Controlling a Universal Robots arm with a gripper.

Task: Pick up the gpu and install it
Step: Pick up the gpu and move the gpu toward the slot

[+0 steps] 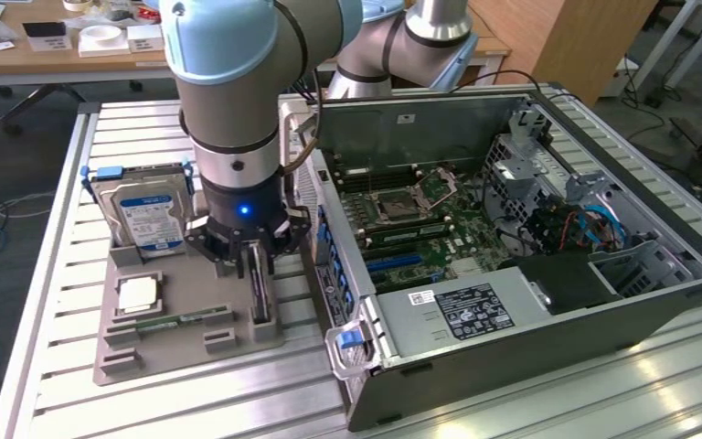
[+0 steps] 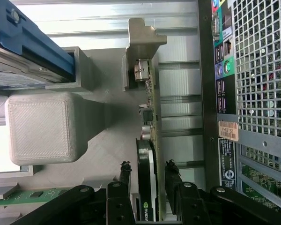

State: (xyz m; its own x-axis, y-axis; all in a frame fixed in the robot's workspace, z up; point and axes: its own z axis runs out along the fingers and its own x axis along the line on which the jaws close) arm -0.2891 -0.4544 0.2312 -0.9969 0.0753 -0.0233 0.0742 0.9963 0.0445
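GPU [image 1: 260, 291] hasn't gone anywhere yet: it's standing on edge in its slot on the gray parts tray [image 1: 168, 352], just beside the open computer case [image 1: 643, 302] and not far from the hard drive [image 1: 143, 215]. The gripper [image 1: 253, 265] is down over it with a finger [image 2: 125, 174] on each side of the card, but from the wrist view I'd say there are thin gaps on both sides, so the jaws look released, not clamped. So basically lined up for the grab, with the lift and the whole install onto the motherboard [image 1: 412, 238] not done.
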